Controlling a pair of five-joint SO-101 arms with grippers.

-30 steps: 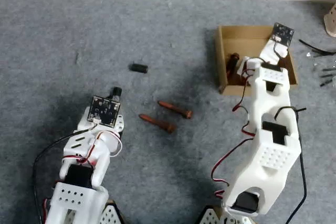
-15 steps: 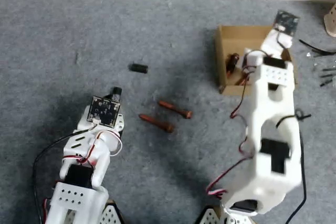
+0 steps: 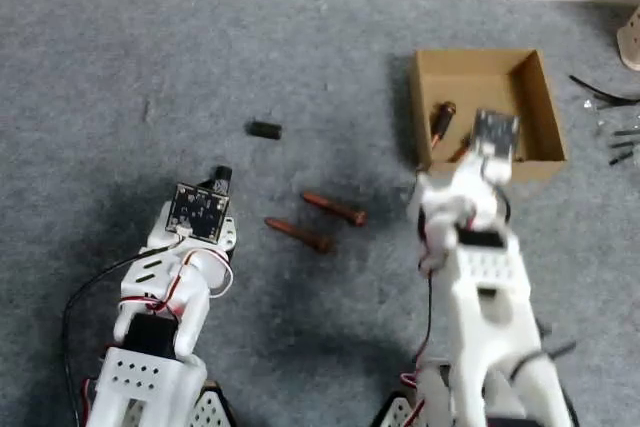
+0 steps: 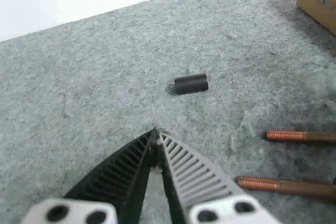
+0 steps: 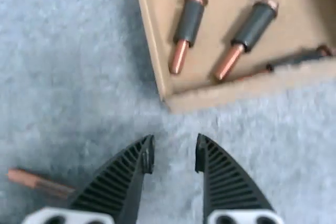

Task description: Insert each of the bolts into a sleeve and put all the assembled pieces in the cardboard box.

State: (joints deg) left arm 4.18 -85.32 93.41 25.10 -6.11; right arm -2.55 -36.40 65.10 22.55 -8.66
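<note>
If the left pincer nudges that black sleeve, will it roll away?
Probably a little: the short black cylindrical sleeve lies on its side, so it may roll, though the fuzzy grey carpet should damp that. It looks small and rigid, so the shut left pincer could knock it askew.

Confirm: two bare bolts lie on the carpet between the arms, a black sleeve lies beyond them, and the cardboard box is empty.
The cardboard box is not empty: the right wrist view shows at least two sleeved bolts inside. The bare bolts and black sleeve are as stated.
</note>
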